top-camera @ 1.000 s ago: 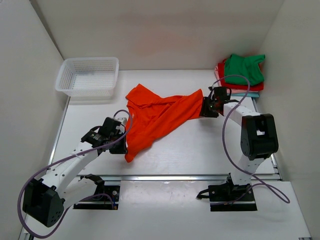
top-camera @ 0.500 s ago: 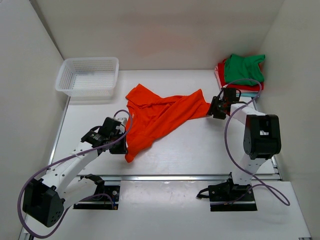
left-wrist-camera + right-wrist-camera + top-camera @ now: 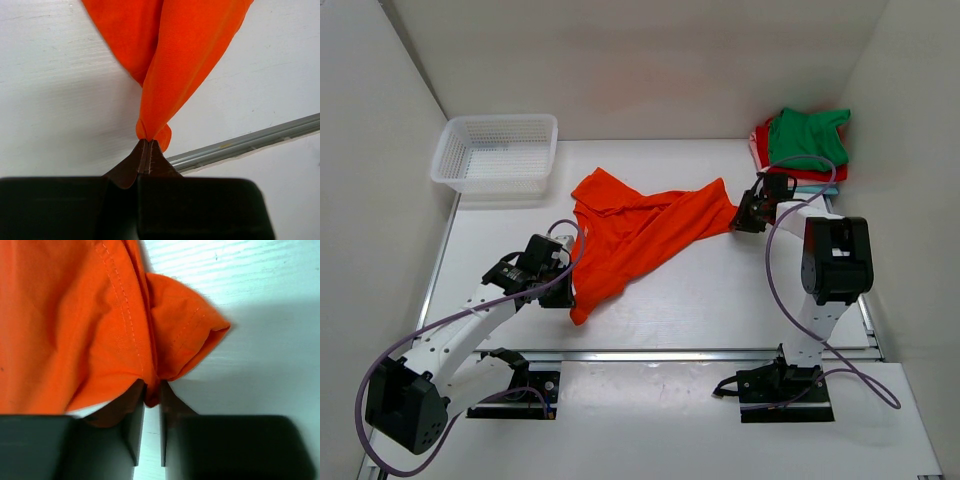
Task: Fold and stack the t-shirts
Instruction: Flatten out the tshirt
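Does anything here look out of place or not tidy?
Yes. The orange t-shirt lies twisted and bunched, pinched by the left gripper and right gripper, not flat. The green t-shirt sits crooked on the folded stack.

Each arm is built of white links with black joint housings. The left arm [image 3: 470, 328] has a boxy black block [image 3: 405, 412] at the lower left of the top view. The right arm [image 3: 807, 322] carries a similar black block [image 3: 835, 260] with a small white mark on it. A thin purple cable [image 3: 360, 408] loops along the left arm, and another [image 3: 767, 270] curls around the right. Both stand on flat black base plates [image 3: 785, 392] near the bottom edge. Up close, the left gripper [image 3: 147, 150] has dark brown tapered tips on a wide black body. The right gripper [image 3: 152, 400] looks the same.
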### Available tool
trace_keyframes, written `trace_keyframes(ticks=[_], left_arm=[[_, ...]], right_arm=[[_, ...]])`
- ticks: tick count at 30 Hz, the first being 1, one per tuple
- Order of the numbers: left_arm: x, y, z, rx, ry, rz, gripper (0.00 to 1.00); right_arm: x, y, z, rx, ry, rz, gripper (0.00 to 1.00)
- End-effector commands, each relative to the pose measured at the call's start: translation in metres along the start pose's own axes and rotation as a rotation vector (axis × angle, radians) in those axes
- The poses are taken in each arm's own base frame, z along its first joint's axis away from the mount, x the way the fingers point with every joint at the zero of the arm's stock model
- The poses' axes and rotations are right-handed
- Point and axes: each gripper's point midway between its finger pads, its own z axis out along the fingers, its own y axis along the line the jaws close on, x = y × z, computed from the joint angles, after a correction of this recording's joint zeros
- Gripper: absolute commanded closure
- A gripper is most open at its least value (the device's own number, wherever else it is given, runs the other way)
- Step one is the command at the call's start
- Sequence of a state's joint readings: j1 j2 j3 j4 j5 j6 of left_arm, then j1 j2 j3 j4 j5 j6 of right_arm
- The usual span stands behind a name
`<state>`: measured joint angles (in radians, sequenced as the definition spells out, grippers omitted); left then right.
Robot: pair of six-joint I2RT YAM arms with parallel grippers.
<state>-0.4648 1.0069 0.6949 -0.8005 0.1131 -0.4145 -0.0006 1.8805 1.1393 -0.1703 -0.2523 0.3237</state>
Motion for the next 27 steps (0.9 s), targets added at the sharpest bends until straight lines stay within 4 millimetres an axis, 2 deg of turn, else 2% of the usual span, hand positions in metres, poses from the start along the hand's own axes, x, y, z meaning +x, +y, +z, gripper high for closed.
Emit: trace_keyframes(ticks=[1, 3, 4, 5, 6, 7, 9, 12, 15, 17, 18, 20, 22, 27], left_arm=[[0.002, 0.0, 0.0, 0.009, -0.003, 0.006, 1.0], [0.001, 0.0, 0.0, 0.009, -0.003, 0.004, 1.0], [-0.001, -0.001, 0.0, 0.011, -0.013, 0.009, 1.0], [0.0, 0.0, 0.001, 0.009, -0.007, 0.005, 1.0], [0.002, 0.001, 0.002, 0.005, -0.002, 0.001, 1.0], [-0.003, -0.001, -0.001, 0.01, -0.021, 0.002, 1.0], [0.001, -0.001, 0.0, 0.008, -0.007, 0.004, 1.0], [-0.001, -0.002, -0.001, 0.014, -0.019, 0.007, 1.0], [0.0, -0.001, -0.001, 0.016, -0.017, 0.0, 1.0], [-0.004, -0.002, -0.005, 0.02, -0.03, -0.006, 1.0], [-0.008, -0.004, -0.009, 0.031, -0.043, 0.004, 1.0], [-0.013, -0.002, -0.012, 0.027, -0.065, -0.016, 1.0], [-0.016, -0.004, -0.016, 0.042, -0.083, -0.02, 1.0], [-0.019, -0.006, -0.025, 0.059, -0.101, -0.031, 1.0]], right_arm=[[-0.025, 0.017, -0.003, -0.053, -0.066, -0.015, 0.9], [-0.027, 0.015, -0.004, -0.049, -0.068, -0.029, 0.91], [-0.031, 0.014, -0.008, -0.035, -0.082, -0.033, 0.87], [-0.026, 0.014, -0.009, -0.02, -0.071, -0.046, 0.79], [-0.03, 0.011, -0.012, -0.004, -0.087, -0.056, 0.78], [-0.029, 0.014, -0.015, -0.006, -0.088, -0.064, 0.79], [-0.03, 0.013, -0.019, -0.008, -0.102, -0.064, 0.98], [-0.031, 0.016, -0.029, -0.024, -0.11, -0.068, 1.0], [-0.043, 0.029, -0.05, -0.057, -0.139, -0.082, 1.0], [-0.055, 0.043, -0.073, -0.091, -0.184, -0.103, 0.98], [-0.062, 0.036, -0.082, -0.096, -0.201, -0.085, 0.95], [-0.075, 0.044, -0.111, -0.142, -0.265, -0.077, 0.95], [-0.081, 0.043, -0.127, -0.166, -0.289, -0.059, 1.0], [-0.08, 0.053, -0.161, -0.217, -0.316, -0.064, 1.0]])
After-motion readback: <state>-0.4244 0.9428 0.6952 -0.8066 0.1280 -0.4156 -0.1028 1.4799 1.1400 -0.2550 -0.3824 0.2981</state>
